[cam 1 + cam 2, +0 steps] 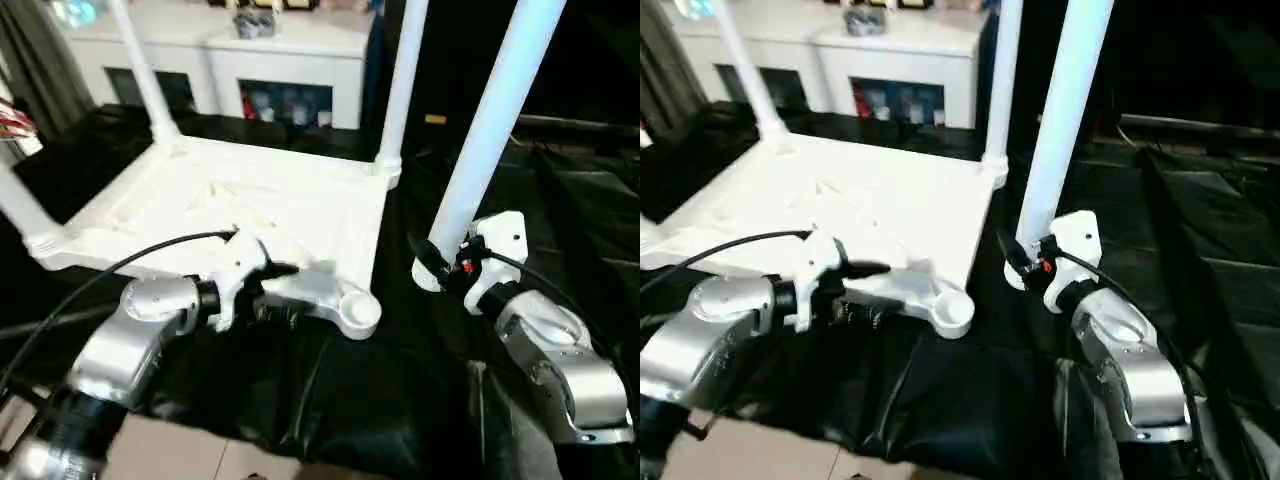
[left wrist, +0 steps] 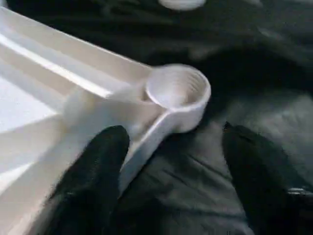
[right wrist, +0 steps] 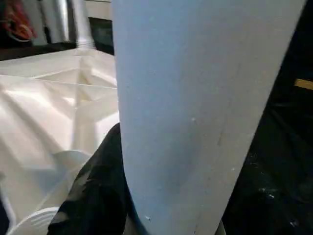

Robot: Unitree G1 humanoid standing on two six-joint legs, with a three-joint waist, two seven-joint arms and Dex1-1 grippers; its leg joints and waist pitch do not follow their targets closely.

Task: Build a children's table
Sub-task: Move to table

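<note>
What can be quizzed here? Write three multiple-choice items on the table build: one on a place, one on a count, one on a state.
1. Where is the empty corner socket?
A. At the tabletop's far edge, by the cabinet
B. At the tabletop's near corner, by the left gripper
C. Under the right forearm

2. How many legs already stand in the tabletop?
A. One
B. Three
C. Four

3. What is the right gripper doing?
A. Hanging open over the cloth
B. Pressing on the tabletop
C. Gripping the loose leg

Answers:
1 B: the open socket sits at the near corner, just past the left gripper, whose fingers are spread.
2 B: three legs rise from other corners, the far right one among them.
3 C: its fingers close around the loose leg, held upright over the black cloth.
</note>
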